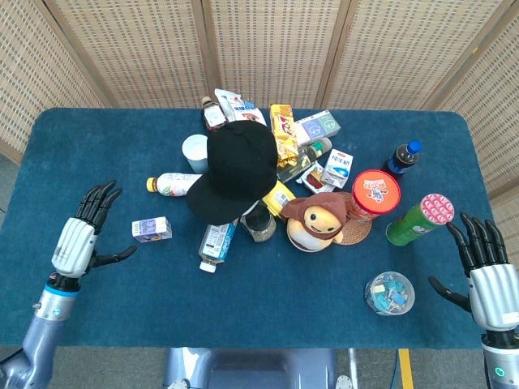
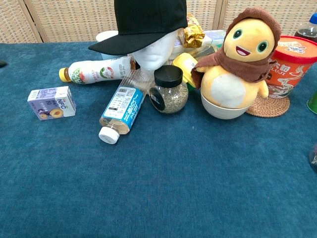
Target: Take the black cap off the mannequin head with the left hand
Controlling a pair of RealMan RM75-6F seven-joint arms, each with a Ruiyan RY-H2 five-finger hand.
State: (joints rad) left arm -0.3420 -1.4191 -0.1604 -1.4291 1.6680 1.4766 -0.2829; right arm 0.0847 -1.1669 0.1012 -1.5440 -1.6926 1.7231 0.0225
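The black cap [image 1: 238, 168] [image 2: 143, 22] sits on the white mannequin head [image 2: 152, 53] in the middle of the table, its brim pointing toward the front left. My left hand [image 1: 82, 235] hovers over the left part of the table with fingers spread and nothing in it, well left of the cap and just left of a small purple carton [image 1: 152, 229]. My right hand [image 1: 489, 273] stays at the front right corner, fingers apart and empty. In the chest view only a dark fingertip [image 2: 2, 63] shows at the left edge.
Around the head lie a drink bottle [image 1: 172, 184], a water bottle [image 1: 214, 244], a lidded jar [image 1: 259, 223], a plush toy [image 1: 317, 220], an orange cup [image 1: 374, 192], a green can [image 1: 419, 219], a cola bottle [image 1: 402, 156] and snack packs [image 1: 282, 130].
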